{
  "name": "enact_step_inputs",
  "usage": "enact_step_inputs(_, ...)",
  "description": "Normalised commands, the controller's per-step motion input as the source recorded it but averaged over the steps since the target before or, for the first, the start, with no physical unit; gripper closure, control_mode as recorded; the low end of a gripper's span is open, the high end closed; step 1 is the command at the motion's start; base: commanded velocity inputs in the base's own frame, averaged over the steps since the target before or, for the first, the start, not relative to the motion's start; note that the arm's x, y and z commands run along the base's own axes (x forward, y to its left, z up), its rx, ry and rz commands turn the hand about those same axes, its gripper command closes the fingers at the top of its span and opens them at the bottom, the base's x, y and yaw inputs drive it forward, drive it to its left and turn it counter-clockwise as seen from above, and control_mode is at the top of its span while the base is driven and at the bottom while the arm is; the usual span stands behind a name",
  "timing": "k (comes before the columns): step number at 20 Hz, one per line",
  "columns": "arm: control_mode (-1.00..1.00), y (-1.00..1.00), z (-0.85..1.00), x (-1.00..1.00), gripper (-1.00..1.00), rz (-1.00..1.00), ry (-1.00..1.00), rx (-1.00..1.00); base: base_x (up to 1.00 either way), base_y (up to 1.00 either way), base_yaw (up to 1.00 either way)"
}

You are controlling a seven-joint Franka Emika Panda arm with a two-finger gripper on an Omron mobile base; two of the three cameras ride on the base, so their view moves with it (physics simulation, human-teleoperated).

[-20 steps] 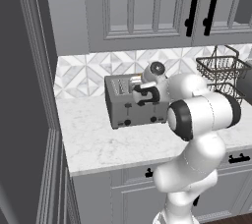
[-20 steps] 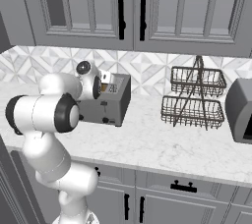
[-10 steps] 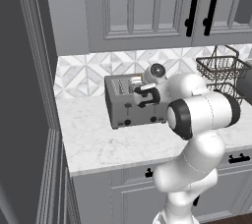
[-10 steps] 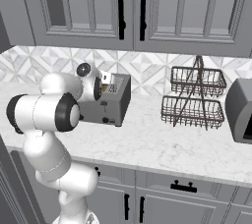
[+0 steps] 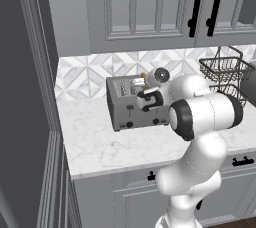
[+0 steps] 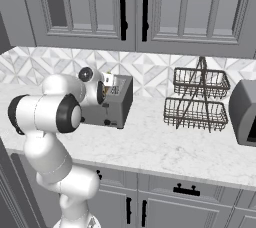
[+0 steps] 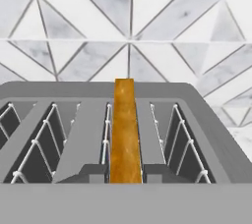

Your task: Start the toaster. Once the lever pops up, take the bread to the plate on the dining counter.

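Bread [image 7: 125, 129] stood on edge in a slot of the toaster [image 5: 131, 106], end effector [image 7: 125, 178] closed on its near edge, fingertips flanking it. Toaster sat on white marble counter [image 5: 100, 142] against chevron-tile backsplash [image 6: 150, 72]. Grey cabinets [image 6: 130, 7] above; two-tier wire basket [image 6: 197, 97] stood well apart on the counter.

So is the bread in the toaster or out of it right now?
In. The bread stands on edge in a slot of the toaster, its top edge poking above the slot, with wire guards on both sides.
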Motion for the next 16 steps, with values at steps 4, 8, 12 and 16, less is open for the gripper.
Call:
enact_step_inputs(4, -1.0, 0.0, 0.21, 0.01, 1.0, 0.0, -0.11, 0.06, 0.0, 0.0, 0.0)
enact_step_inputs(8, -1.0, -0.03, 0.42, 0.01, 1.0, 0.0, -0.13, 0.11, 0.0, 0.0, 0.0)
enact_step_inputs(12, -1.0, -0.12, 0.54, 0.0, 1.0, 0.0, -0.07, 0.14, 0.0, 0.0, 0.0)
enact_step_inputs(16, -1.0, -0.21, 0.59, 0.0, 1.0, 0.0, -0.11, 0.18, 0.0, 0.0, 0.0)
